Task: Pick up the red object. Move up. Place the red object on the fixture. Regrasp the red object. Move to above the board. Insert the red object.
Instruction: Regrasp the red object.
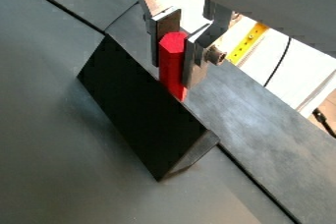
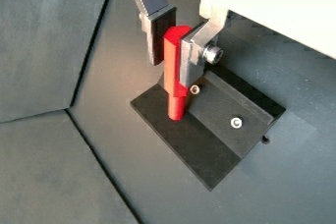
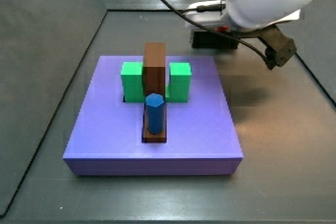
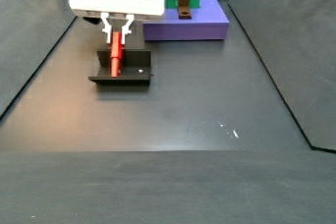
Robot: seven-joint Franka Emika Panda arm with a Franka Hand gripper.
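Side view, left to right: one fixture with one red object leaning at a slant on it, clasped near its top by the gripper; then one board carrying two green blocks, one brown block and one blue peg.

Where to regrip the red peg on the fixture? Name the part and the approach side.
Grip the upper half of the red peg, coming from above. It leans at a slant, its foot on the fixture, so only the top is free. The gripper already straddles that end; it is clamped.
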